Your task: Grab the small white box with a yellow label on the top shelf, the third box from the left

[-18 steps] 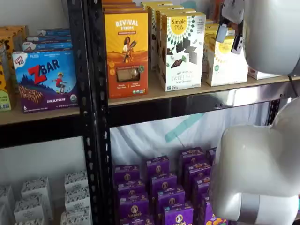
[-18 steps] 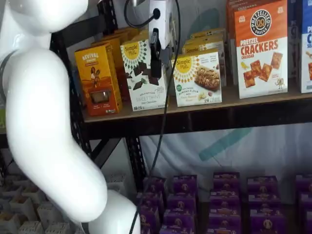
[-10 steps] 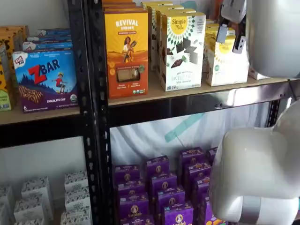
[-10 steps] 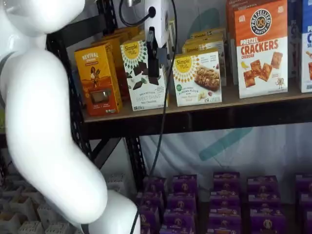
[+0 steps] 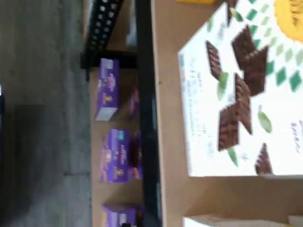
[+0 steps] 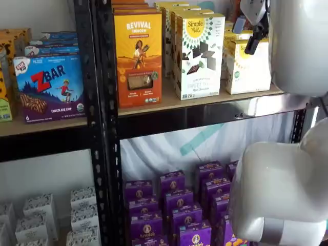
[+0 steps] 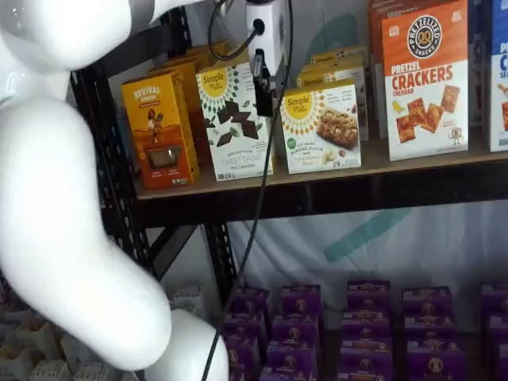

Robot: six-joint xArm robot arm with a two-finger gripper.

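zbar box sat at 9 o'clock on the neighbouring bench, beyond the black upright. on the top shelf the orange revival box stood first, then the tall white carton with chocolate squares, then the small white box just beside it at its 3 o'clock, upright at the bench's front edge, yellow sunburst facing out. more cartons lined up behind each. orange pretzel crackers box stood farther along at 3 o'clock, apart from the small white box.

claw hung from 12 o'clock, black fingers in front of the gap between the tall carton and the small white box, overlapping the small box's upper corner in a shelf view. a gap between the fingers showed and no box was in them; they were spread. cable dropped beside it.

wrist view showed the tall carton's face close up, with a pale box edge beside it on the tan board.

purple boxes filled the lower bench at 6 o'clock.
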